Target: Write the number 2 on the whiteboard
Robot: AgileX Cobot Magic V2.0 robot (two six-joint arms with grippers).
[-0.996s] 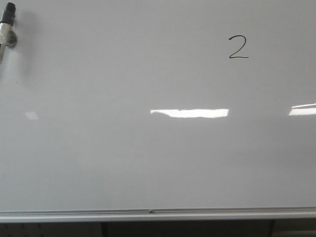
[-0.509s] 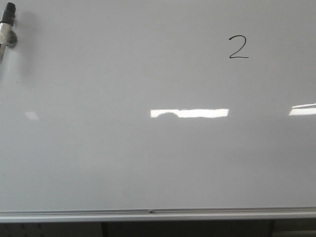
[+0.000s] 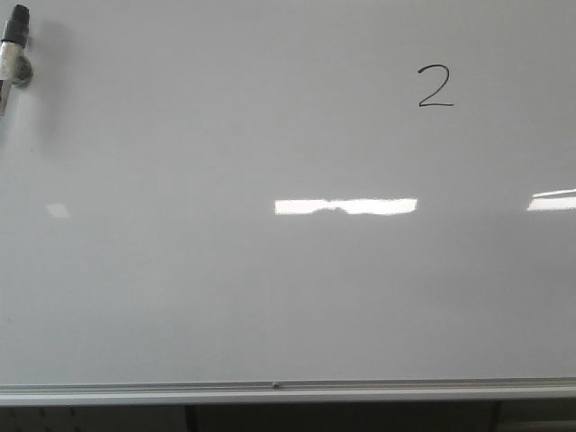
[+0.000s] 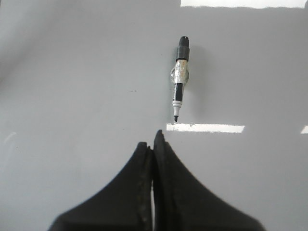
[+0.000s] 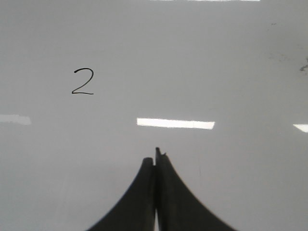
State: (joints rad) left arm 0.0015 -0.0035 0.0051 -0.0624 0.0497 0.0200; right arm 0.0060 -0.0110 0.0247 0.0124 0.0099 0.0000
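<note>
The whiteboard point(image 3: 225, 297) fills nearly the whole front view, with its silver rail point(image 3: 288, 391) running along the near edge. The number 2 point(image 3: 435, 87) is written in thin black line on the far right part of the board, complete with curved top and flat base stroke. A marker point(image 3: 13, 49) lies flat on the board at the far left edge of the front view, its middle wrapped in clear tape, well apart from the digit. Bright strips of reflected light point(image 3: 346, 206) lie across the board's middle.

Neither arm shows in the front view. In the left wrist view the left gripper point(image 4: 153, 144) has its two black fingers pressed together, with nothing between them. It is poised above the board and the marker point(image 4: 179, 77) lies on the surface just beyond the fingertips, uncapped tip pointing toward the gripper, not touching it.

In the right wrist view the right gripper point(image 5: 155, 159) is likewise closed finger against finger and empty. The number 2 point(image 5: 83, 82) lies on the board ahead of it and off to one side, apart from the fingertips. Whether either gripper touches the board cannot be told.
</note>
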